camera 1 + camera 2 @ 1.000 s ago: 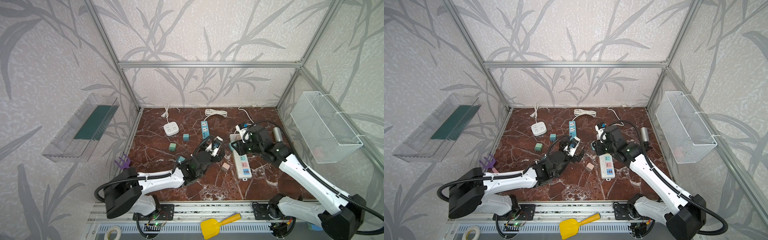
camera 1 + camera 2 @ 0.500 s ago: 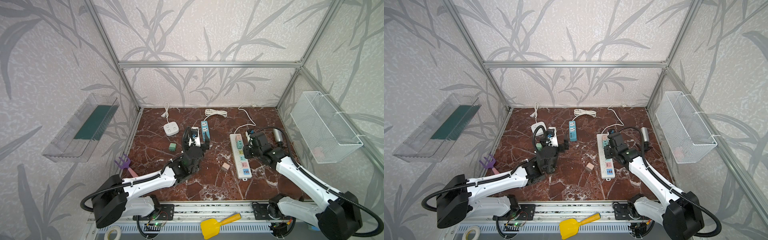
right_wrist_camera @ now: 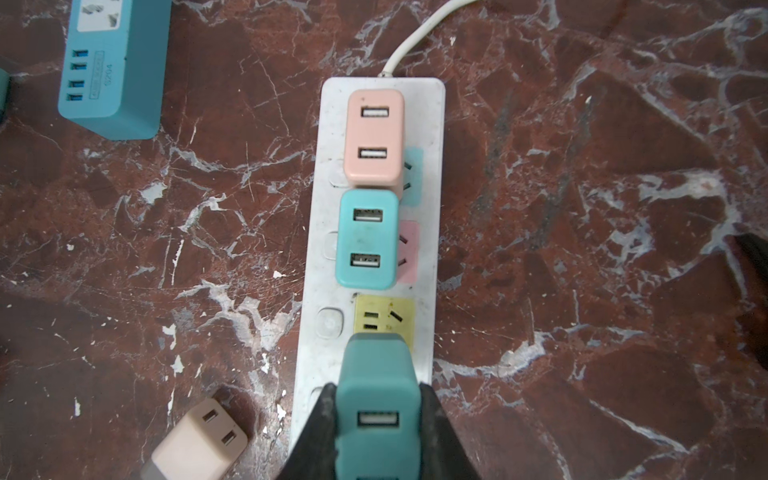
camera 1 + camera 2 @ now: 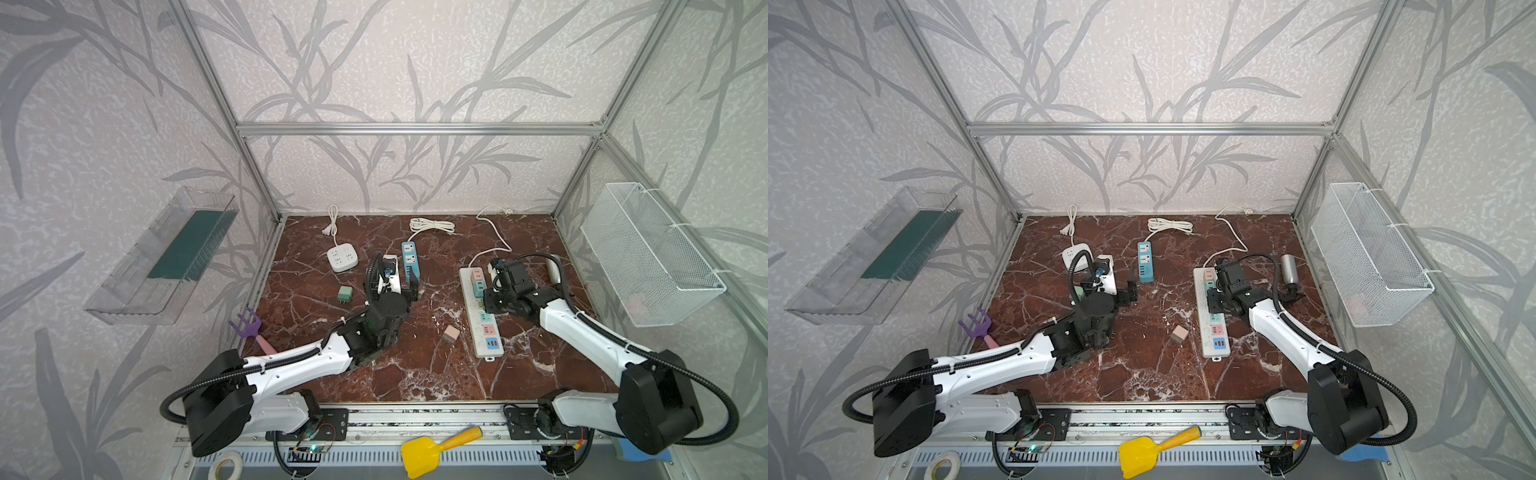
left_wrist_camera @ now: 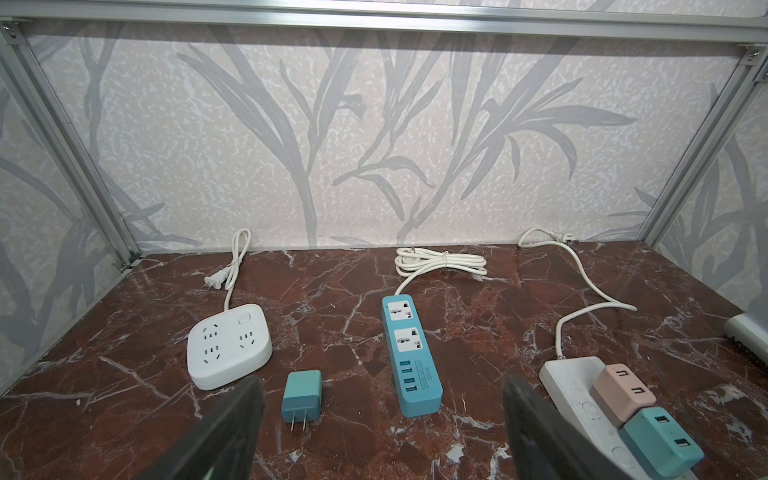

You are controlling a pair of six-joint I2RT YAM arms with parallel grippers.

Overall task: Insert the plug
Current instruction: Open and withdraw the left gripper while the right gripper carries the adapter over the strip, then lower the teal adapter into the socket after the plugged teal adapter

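right hand [image 3: 376,411] clamped on teal plug [image 3: 376,370], yellow socket [image 3: 384,318] just ahead of hand; best to square plug w/ its slots, press straight in; left hand [image 5: 380,386] apart

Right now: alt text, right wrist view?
The right gripper, shut on a teal charger, holds it at the yellow socket of a white power strip. A pink charger and an aqua charger fill the next sockets.
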